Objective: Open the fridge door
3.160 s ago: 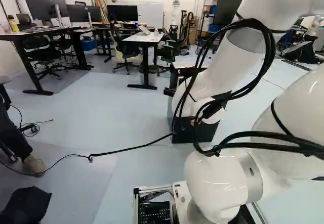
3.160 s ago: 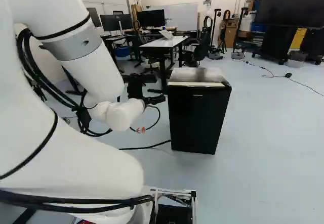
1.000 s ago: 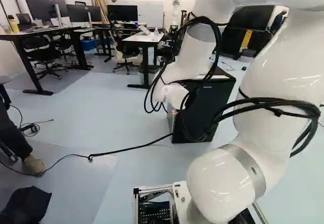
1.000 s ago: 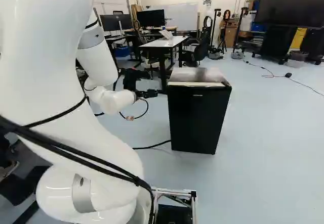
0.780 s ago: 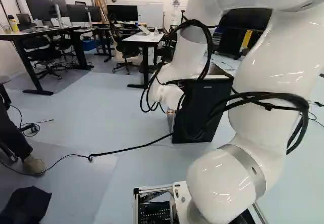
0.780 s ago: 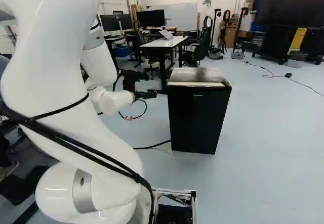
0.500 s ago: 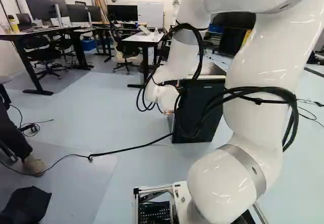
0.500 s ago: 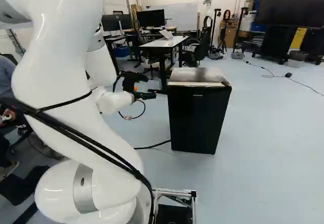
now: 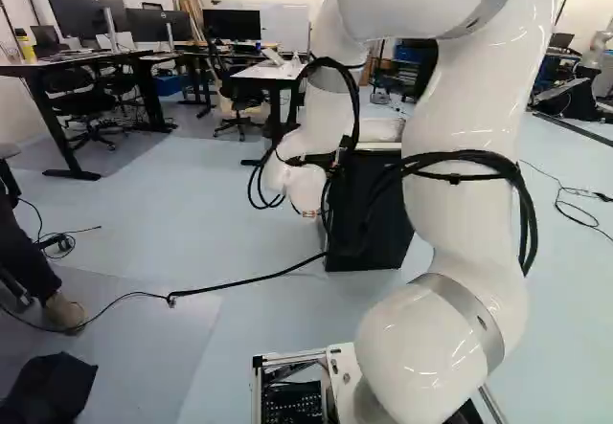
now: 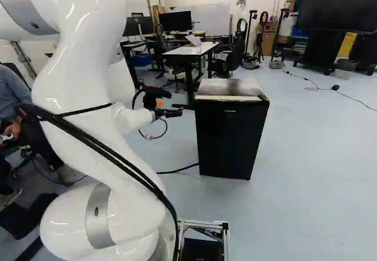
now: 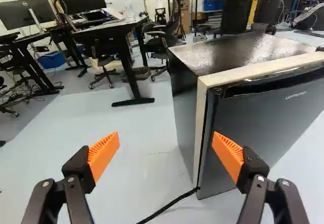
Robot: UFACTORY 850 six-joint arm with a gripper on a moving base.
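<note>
The black fridge (image 10: 231, 137) stands upright on the floor (image 10: 318, 167), ahead of the base and right of the arm's end in the right base view; its door (image 11: 273, 115) is shut. The white arm (image 10: 88, 125) rises at the near left of the same view and reaches forward. At its end, the black gripper (image 10: 175, 104) is open and holds nothing, level with the upper part of the fridge and just left of it, a gap separating the two. In the wrist view, the orange pads (image 11: 104, 155) face one another, well apart. The fridge lies ahead, one finger overlapping the front of the door in the line of sight, the other seen against bare floor. A pale band (also visible along the front top edge) runs down the corner beside the door. A black cable (image 9: 249, 280) extends leftward over the floor from the fridge's foot. At the far left of the fridge, in the right base view, stands a white-topped table (image 10: 191, 51); a large dark screen (image 10: 339, 6) occupies the far right.
</note>
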